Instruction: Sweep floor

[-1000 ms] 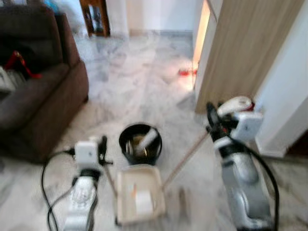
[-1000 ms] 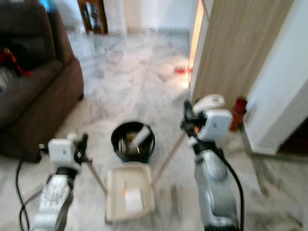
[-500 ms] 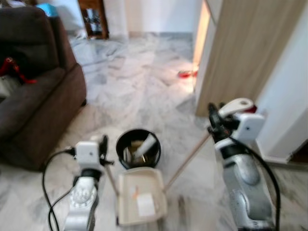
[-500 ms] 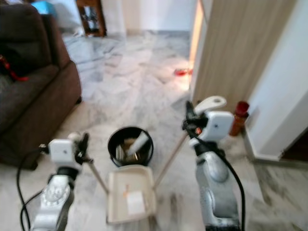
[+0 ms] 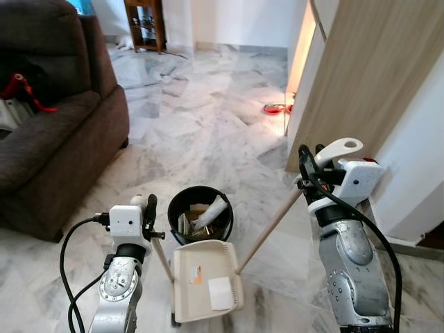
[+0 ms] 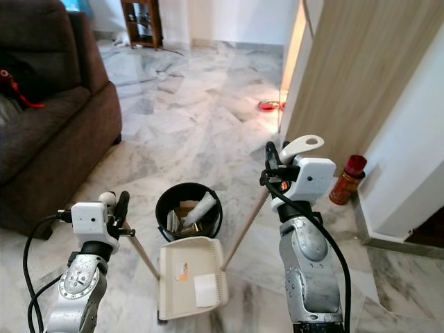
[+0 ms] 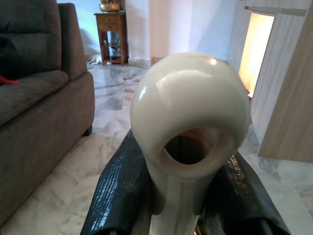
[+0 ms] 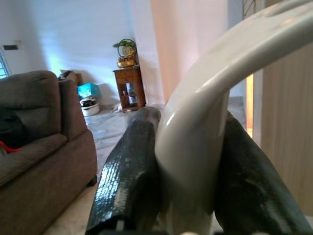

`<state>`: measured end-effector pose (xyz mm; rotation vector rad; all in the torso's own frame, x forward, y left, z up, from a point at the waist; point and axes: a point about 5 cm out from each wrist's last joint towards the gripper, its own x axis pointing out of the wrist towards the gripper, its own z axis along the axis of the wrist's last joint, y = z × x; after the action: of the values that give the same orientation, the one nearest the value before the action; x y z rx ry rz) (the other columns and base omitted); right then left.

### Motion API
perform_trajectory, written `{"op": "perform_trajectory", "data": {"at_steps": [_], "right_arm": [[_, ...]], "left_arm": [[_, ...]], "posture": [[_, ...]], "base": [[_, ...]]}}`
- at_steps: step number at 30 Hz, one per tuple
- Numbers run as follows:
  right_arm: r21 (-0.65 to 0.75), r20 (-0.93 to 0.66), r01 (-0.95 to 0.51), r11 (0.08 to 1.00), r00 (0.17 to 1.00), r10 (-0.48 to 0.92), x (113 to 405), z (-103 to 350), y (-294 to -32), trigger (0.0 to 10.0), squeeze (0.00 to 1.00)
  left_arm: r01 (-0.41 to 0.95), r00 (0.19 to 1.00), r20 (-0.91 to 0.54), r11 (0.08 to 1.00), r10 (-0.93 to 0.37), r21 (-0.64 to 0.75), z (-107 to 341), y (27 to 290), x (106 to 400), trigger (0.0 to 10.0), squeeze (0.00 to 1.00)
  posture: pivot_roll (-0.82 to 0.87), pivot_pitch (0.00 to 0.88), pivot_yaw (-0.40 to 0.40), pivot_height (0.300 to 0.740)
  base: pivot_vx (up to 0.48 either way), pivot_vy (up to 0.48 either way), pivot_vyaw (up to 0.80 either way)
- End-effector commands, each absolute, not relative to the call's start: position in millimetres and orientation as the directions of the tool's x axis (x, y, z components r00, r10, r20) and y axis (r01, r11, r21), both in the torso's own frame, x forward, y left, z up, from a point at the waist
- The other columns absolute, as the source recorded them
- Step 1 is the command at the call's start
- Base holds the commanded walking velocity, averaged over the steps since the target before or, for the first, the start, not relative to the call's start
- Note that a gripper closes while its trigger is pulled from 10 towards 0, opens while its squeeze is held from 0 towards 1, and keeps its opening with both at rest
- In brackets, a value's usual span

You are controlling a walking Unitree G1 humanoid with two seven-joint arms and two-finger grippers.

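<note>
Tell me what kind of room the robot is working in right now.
Most likely a home living room: a dark brown sofa stands on the robot's left, polished marble floor runs ahead, and a small wooden side table sits against the far white wall.

The grey-veined marble floor (image 5: 201, 118) runs back to the far wall. A dark brown sofa (image 5: 55, 139) stands on it along one side. Near the middle sits a black bin (image 5: 201, 215), and a cream dustpan (image 5: 205, 290) is held off the floor just in front of it, almost touching. A red bottle (image 6: 347, 180) stands by the white wall, beside the wooden panel (image 5: 361, 76). A small red dish (image 5: 274, 109) lies farther off.
</note>
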<state>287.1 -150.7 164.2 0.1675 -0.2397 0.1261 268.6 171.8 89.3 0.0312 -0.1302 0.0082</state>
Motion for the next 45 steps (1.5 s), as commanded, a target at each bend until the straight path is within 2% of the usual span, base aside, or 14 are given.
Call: {"op": "perform_trajectory", "data": {"at_steps": [1, 24, 32, 42, 45], "right_arm": [[0.163, 0.313, -0.161, 0.973, 0.944, 0.103, 287, 179, -150, 10.0, 0.00], [0.175, 0.311, -0.158, 0.972, 0.945, 0.098, 288, 179, -149, 10.0, 0.00], [0.196, 0.360, -0.133, 0.972, 0.931, 0.055, 287, 191, -151, 10.0, 0.00], [0.201, 0.416, -0.109, 0.973, 0.909, 0.016, 289, 205, -153, 10.0, 0.00], [0.204, 0.420, -0.121, 0.971, 0.907, 0.025, 290, 205, -151, 10.0, 0.00]], "left_arm": [[-0.012, 0.983, 0.181, 1.000, 0.007, 0.024, 99, 172, 270, 10.0, 0.00], [-0.023, 0.984, 0.178, 0.999, 0.018, 0.024, 100, 174, 271, 10.0, 0.00], [-0.023, 0.983, 0.184, 0.999, 0.018, 0.030, 101, 174, 271, 10.0, 0.00], [-0.062, 0.984, 0.172, 0.994, 0.046, 0.090, 98, 192, 249, 10.0, 0.00], [-0.089, 0.986, 0.150, 0.989, 0.070, 0.121, 94, 203, 233, 10.0, 0.00]], "posture": [[0.02, 0.000, -0.004, 0.740], [0.03, 0.000, -0.007, 0.740], [0.03, 0.000, -0.004, 0.740], [0.03, 0.000, -0.002, 0.740], [0.04, 0.000, -0.003, 0.740]], "base": [[0.000, 0.337, 0.00], [0.000, 0.345, 0.00], [0.000, 0.031, 0.00], [0.000, 0.000, 0.00], [0.000, 0.000, 0.00]]}}
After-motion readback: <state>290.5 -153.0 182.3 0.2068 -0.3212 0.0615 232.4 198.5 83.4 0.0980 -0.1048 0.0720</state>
